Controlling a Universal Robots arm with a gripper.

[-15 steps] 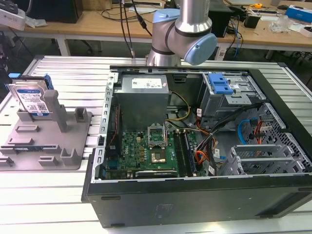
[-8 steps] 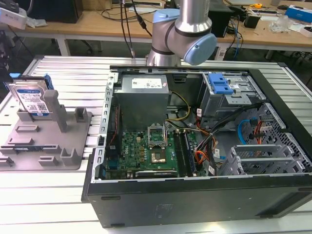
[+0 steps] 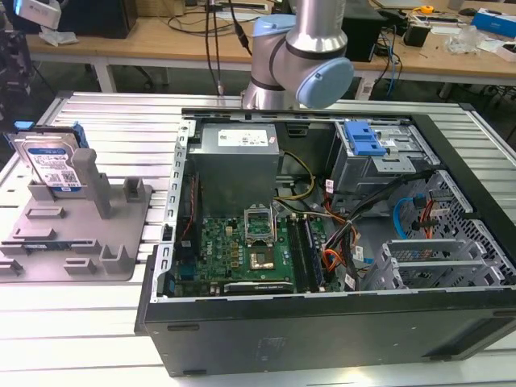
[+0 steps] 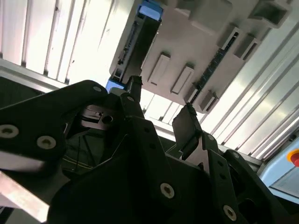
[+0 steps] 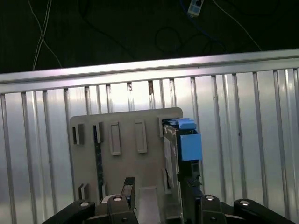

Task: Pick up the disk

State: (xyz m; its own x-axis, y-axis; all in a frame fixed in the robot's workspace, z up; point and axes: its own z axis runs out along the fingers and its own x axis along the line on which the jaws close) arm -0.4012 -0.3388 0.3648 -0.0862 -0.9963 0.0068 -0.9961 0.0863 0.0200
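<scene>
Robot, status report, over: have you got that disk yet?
Gripper open, empty, hovering over the grey holder. Disk standing on edge in that holder, not gripped. Holder's post right beside it; nothing on top.

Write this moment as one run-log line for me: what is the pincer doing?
pincer: open, empty, facing grey fixture | disk: upright in fixture, not gripped | pick-up: not yet done
</scene>
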